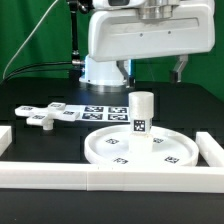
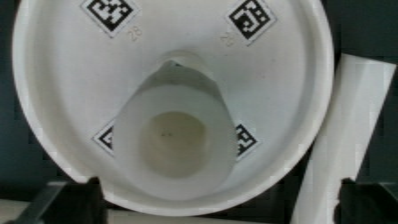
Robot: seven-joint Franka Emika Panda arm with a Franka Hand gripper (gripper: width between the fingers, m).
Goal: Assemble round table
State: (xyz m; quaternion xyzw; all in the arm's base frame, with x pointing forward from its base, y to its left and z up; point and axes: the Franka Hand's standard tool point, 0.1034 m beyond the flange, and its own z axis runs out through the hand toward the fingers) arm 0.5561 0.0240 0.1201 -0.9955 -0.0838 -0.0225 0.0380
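The gripper (image 2: pixel 196 204) hangs above the disc (image 1: pixel 150 152). Its fingers (image 2: pixel 59 198) are spread wide and hold nothing. The leg (image 1: pixel 141 116) stands upright in the middle of the disc. The foot (image 1: pixel 44 118) lies apart on the table (image 1: pixel 40 145), toward the exterior view's left.

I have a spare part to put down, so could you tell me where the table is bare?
Bare: black table between cross-shaped foot piece and front bar; also behind the round disc, exterior view's right. Crowded: marker board, disc with upright leg.
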